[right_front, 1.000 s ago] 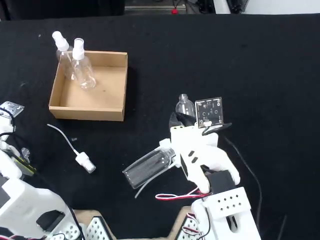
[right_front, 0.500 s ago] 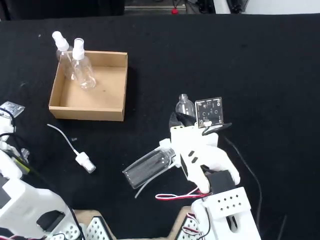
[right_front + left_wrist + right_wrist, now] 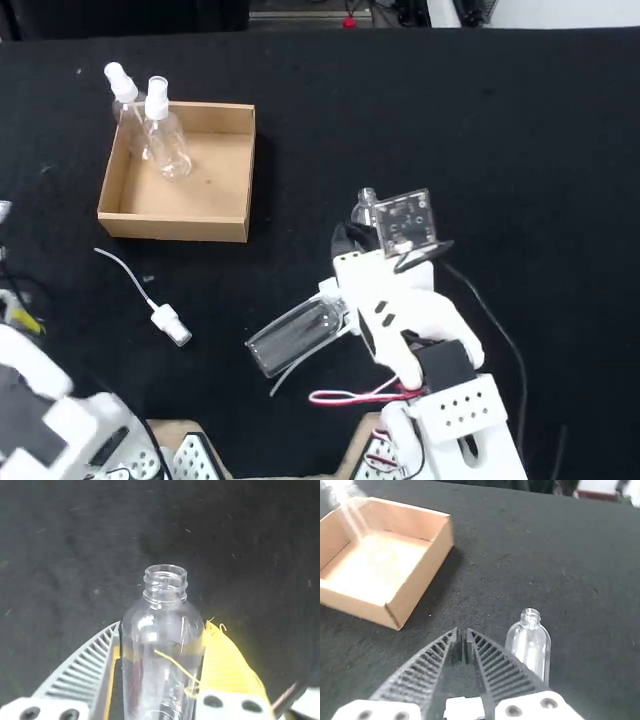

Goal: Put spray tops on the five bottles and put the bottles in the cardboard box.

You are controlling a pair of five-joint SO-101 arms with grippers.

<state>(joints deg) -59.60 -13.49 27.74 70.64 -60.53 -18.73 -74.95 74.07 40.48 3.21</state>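
Black table (image 3: pixel 500 120) below. My left gripper (image 3: pixel 164 626) clamps a capless bottle (image 3: pixel 162 605) between its fingers. My right gripper (image 3: pixel 461 631), closed and empty, sits just beside a second bottle (image 3: pixel 529 645).

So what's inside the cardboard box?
A spray-topped bottle and a second bottle beside it, in the far left corner of the cardboard box. The near wall hides a strip of floor.

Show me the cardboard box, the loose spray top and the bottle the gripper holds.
cardboard box (image 3: pixel 175 227), high view, front wall.
loose spray top (image 3: pixel 172 325), high view, white head.
open bottle (image 3: pixel 162 612), left wrist view, clear shoulder.
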